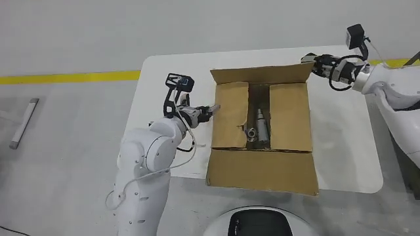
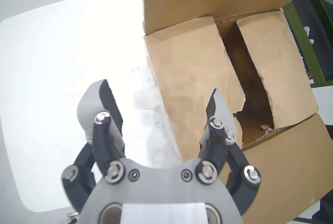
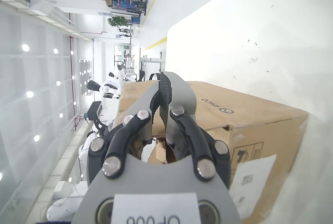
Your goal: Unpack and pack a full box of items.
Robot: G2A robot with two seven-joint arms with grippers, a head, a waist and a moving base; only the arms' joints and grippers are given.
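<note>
**White bench, box half closed, items packed back inside**

A white bench (image 1: 170,78) stands on a pale grey floor crossed by a yellow line (image 1: 65,77). The cardboard box (image 1: 289,124) sits in the middle of it, toward the robot's edge. Its far flap (image 1: 262,74) stands up and its near flap (image 1: 262,170) is laid out toward the robot. The two inner flaps lie almost flat, and the gap between them shows a metal item (image 1: 259,128) down inside.

The left gripper (image 2: 160,87) hangs at the box's left side. Its jaws are spread and grip nothing; one is over the bench and the other over the left inner flap (image 2: 192,74). The right gripper (image 3: 165,79) is at the far right corner of the box, jaws clenched on the corner of the far flap.

The task looks nearly done, as the inner flaps are already folded in. That cardboard is ragged at its edges, so a hard pull could tear it further. The box itself is unpinned, so a tug on either flap might drag or tilt it. A jaw could also snag on the flap's edge and press it down onto the contents.
</note>
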